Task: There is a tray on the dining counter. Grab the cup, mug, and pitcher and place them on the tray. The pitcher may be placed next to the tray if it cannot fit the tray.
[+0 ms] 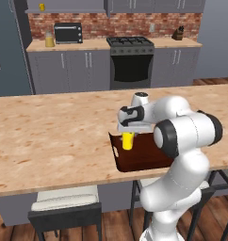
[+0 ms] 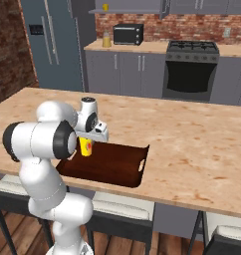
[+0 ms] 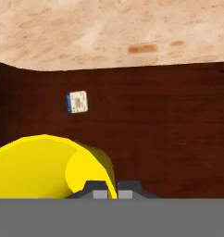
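So we're at the set-down part for the cup [image 1: 128,140]; the end effector [image 1: 128,132] is clenched on its rim, one finger inside and one outside as far as we can judge, and the cup hangs upright over the tray [image 1: 149,160] near its left end; whether its base is touching the tray floor yet, we can't tell. The tray sits at the near edge of the bench [image 1: 50,136].

Next move, we reckon: ease straight down till the base rests flat, let go, then lift clear without dragging the rim; a tall cup like that could tip if the fingers snag on the way out.

View differences: the hand view looks right down into the cup's open mouth and shows a small white sticker [image 3: 77,102] on the tray floor; the right base view catches the red-orange picture on the cup's side and the tray's cut-out handle; both base views show the pitcher [image 1: 49,39] on the far brick-backed counter and a small yellow thing [image 1: 42,6], maybe the mug, on a shelf above it.
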